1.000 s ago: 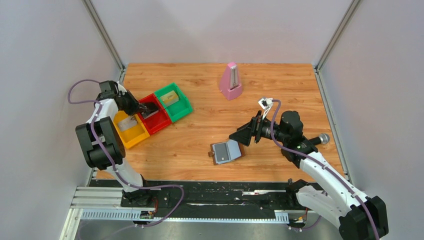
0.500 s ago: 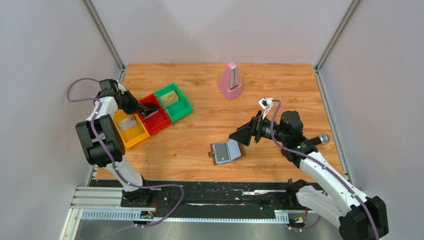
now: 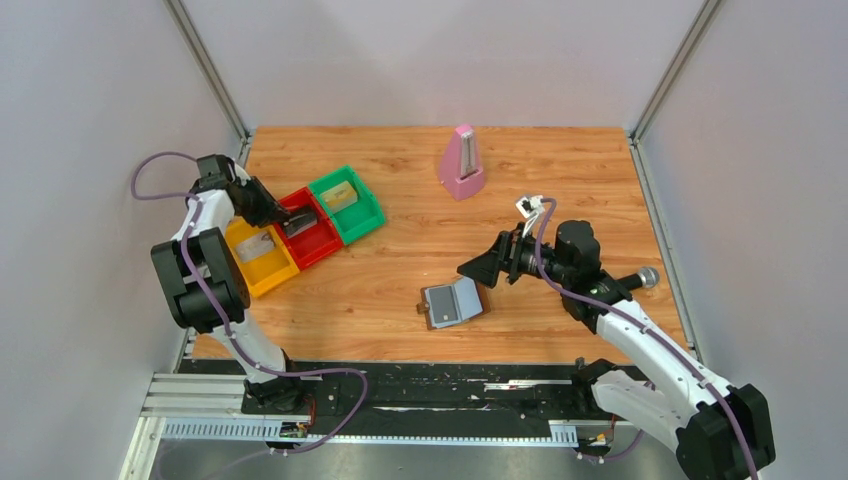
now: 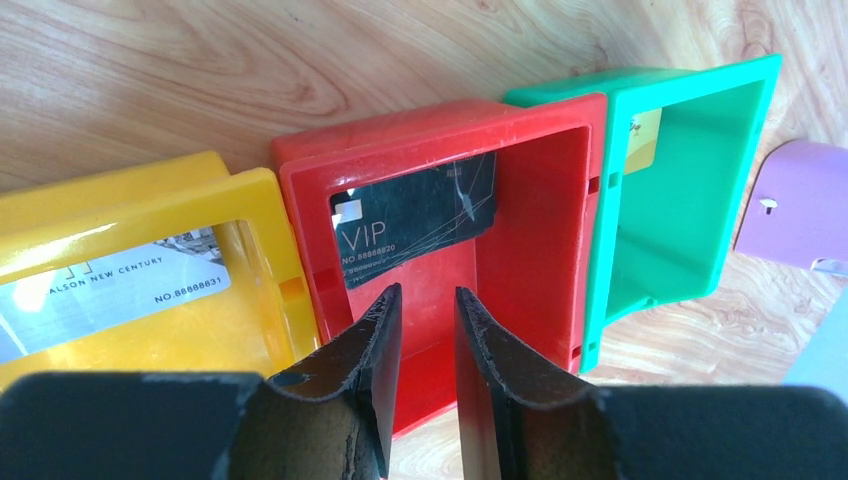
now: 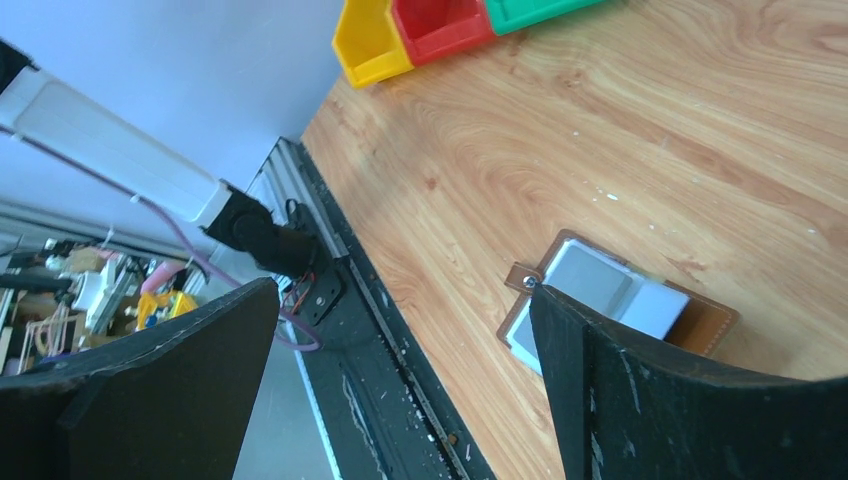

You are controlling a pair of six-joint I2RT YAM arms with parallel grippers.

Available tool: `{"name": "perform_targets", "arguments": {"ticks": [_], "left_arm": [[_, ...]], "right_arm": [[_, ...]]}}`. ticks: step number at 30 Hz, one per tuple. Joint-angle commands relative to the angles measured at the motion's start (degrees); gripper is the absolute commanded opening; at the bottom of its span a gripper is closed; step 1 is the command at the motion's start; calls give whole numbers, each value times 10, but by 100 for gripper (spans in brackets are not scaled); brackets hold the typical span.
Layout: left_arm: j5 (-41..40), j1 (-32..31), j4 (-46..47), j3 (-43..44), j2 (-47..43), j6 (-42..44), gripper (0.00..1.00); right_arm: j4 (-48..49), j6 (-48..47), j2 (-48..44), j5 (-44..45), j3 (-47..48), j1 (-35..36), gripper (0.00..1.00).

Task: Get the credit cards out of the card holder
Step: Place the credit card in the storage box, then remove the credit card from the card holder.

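Note:
The card holder [image 3: 450,303] lies open on the wood, grey-blue inside with a brown rim; it also shows in the right wrist view [image 5: 600,290]. A dark VIP card [image 4: 415,220] lies in the red tray [image 4: 440,118]. A grey-silver card [image 4: 110,295] lies in the yellow tray [image 4: 100,195]. A gold-tan card [image 4: 643,138] lies in the green tray [image 4: 700,80]. My left gripper [image 4: 427,300] hovers at the red tray's back left edge, jaws a little apart and empty. My right gripper [image 3: 478,272] is wide open and empty, just up and right of the holder [image 5: 402,292].
A pink metronome [image 3: 462,162] stands at the back middle. The three trays sit in a row at the left [image 3: 300,230]. Metal frame posts stand at the back corners. The black rail runs along the table's near edge [image 5: 380,330].
My left gripper has drawn back a little from the red tray towards the left. My right gripper has shifted slightly left. The holder and the other cards have not moved, but the dark card has been let go into the red tray.

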Motion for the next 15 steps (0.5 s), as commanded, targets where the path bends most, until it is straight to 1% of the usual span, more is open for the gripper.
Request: {"name": "perform_targets", "arguments": {"ticks": [1, 4, 7, 9, 12, 13, 15], "left_arm": [[4, 5, -7, 32, -6, 12, 34], [18, 4, -21, 40, -27, 13, 34], [35, -1, -34, 43, -54, 19, 35], [43, -9, -43, 39, -79, 22, 35], [61, -25, -45, 16, -127, 21, 35], [66, -37, -46, 9, -138, 23, 35], [72, -62, -47, -12, -167, 27, 35]], "right_arm": [[-22, 1, 4, 68, 24, -1, 100], [-47, 29, 13, 88, 38, -1, 100], [-87, 12, 43, 62, 59, -2, 100], [-105, 9, 61, 69, 65, 1, 100], [-107, 17, 78, 80, 61, 9, 93], [-108, 22, 85, 86, 60, 12, 92], [-111, 32, 102, 100, 60, 21, 86]]}}
